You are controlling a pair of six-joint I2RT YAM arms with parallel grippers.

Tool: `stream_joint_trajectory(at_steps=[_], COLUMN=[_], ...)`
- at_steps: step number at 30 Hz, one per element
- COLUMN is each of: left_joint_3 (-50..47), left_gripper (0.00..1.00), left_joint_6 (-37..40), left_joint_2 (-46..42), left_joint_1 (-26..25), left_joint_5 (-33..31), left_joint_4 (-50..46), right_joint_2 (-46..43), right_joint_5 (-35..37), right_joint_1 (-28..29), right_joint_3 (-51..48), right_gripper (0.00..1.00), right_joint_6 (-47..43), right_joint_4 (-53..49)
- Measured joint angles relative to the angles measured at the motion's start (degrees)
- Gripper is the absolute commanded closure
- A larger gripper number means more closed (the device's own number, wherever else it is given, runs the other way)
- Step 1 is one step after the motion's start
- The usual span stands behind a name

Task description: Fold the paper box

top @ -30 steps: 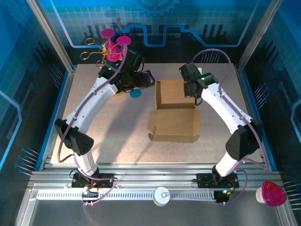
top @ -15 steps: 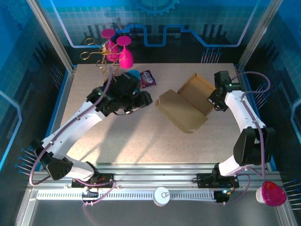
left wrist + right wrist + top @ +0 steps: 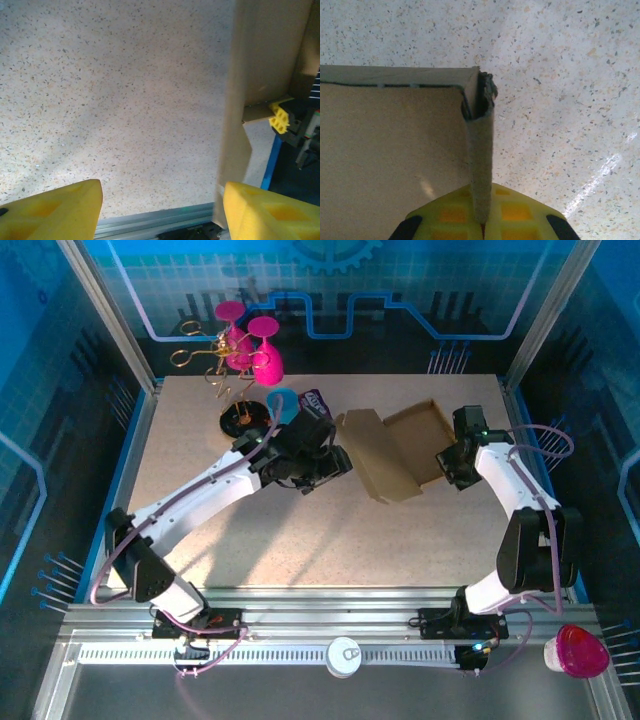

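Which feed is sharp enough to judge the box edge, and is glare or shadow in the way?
Right wrist: the paper box corner is crisp where the right gripper pinches its wall; a glare streak crosses the table at lower right, off the cardboard. Left wrist: the flap edge beside the open left gripper is blurred. Top external: soft arm shadows on the table left of centre.

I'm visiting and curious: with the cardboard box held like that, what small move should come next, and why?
Probably nudge the left jaws sideways and close them on the raised flap of the paper box. The right jaws pinch a box wall, steadying it, while the left jaws stand open with the flap's edge just beside one finger.
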Motion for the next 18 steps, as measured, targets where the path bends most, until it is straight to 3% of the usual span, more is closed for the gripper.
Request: stream_joint_trajectory(at_steps=[11,18], left_joint_3=[5.2,5.2], left_gripper=[0.34,0.50], left_joint_6=[2.0,2.3], left_joint_2=[6.4,6.6], left_joint_1=[-0.2,-0.2], left_joint_5=[-2.0,-2.5], left_joint_4=[2.1,2.4], right_joint_2=[-1.1,-1.7], right_joint_5=[-0.9,-0.9], right_joint_1=[1.4,2.1], right_joint_3=[-1.7,-2.0], right_gripper=[1.00,1.00], right_joint_6=[1.3,1.6], right_joint_4=[0.7,1.0])
